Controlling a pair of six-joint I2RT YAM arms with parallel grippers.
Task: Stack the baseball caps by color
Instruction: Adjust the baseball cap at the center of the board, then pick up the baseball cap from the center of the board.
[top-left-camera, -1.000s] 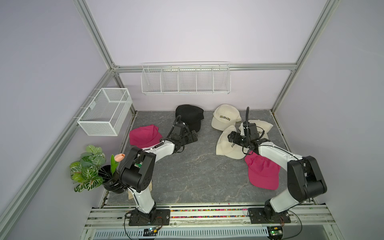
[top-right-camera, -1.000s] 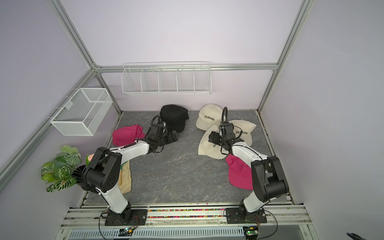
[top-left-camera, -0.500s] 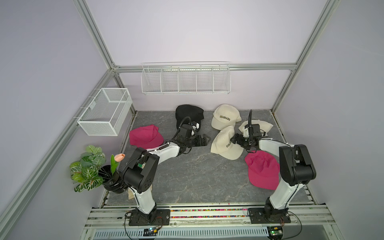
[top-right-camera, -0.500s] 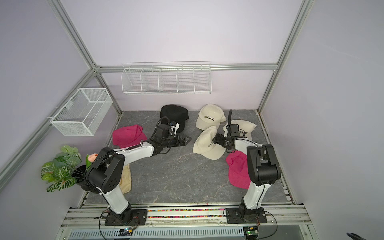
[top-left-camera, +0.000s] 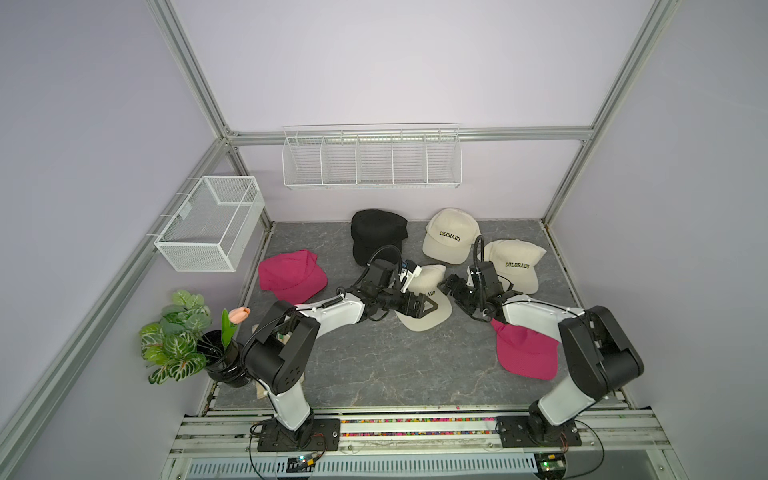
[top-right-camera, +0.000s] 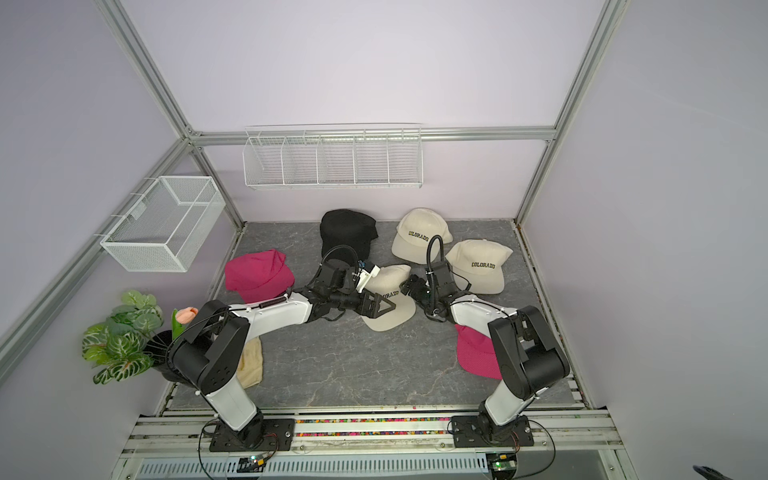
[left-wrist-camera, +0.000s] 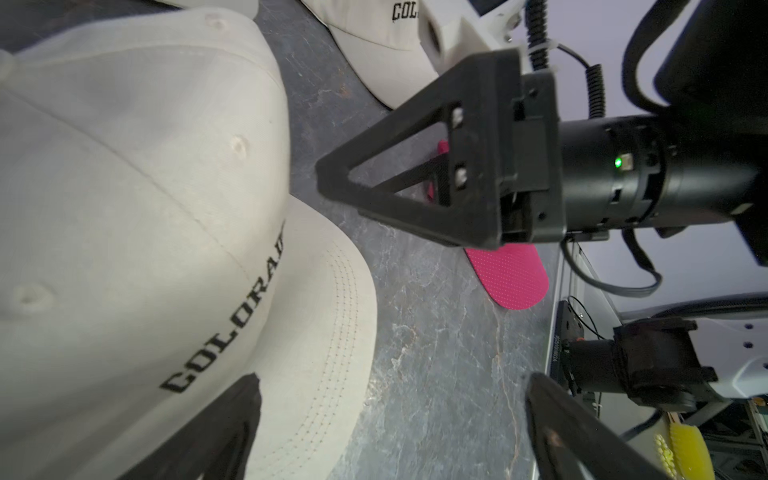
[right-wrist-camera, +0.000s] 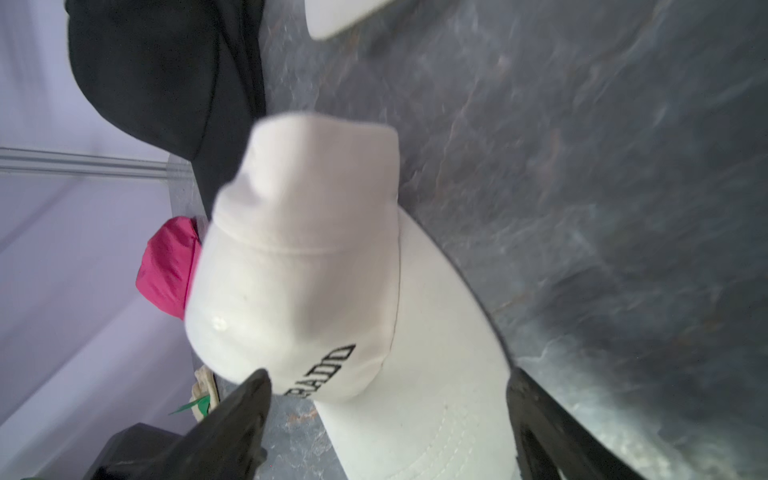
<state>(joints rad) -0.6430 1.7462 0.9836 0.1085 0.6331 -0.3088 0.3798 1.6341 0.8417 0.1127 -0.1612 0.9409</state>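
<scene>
We see three cream caps lying apart on the desk (top-left-camera: 374, 365). The back cream cap (top-left-camera: 451, 237) sits by the back edge, right of its middle. The right cream cap (top-left-camera: 515, 264) lies near the back right corner. The middle cream cap (top-left-camera: 419, 326) lies around the desk's centre, brim toward the front edge.

The black cap lies at the middle of the back edge. The left pink cap (top-left-camera: 291, 274) lies by the left edge. The right pink cap (top-left-camera: 525, 353) lies near the right edge, partly under the right arm.

The left claw (top-left-camera: 428, 306) is spread wide over the middle cream cap's brim and holds nothing. In the left wrist view, one of its fingers (left-wrist-camera: 224, 432) lies over the cap by the lettering and the other over bare desk. We cannot tell whether it touches the fabric.

The right claw (top-left-camera: 449, 286) is also spread and empty. It sits just beside that cap's crown, on the side toward the right edge, pointing at the cap. In the right wrist view the cap shows between its fingers (right-wrist-camera: 232, 419).

A beige cloth (top-right-camera: 251, 365) lies by the front left corner.
</scene>
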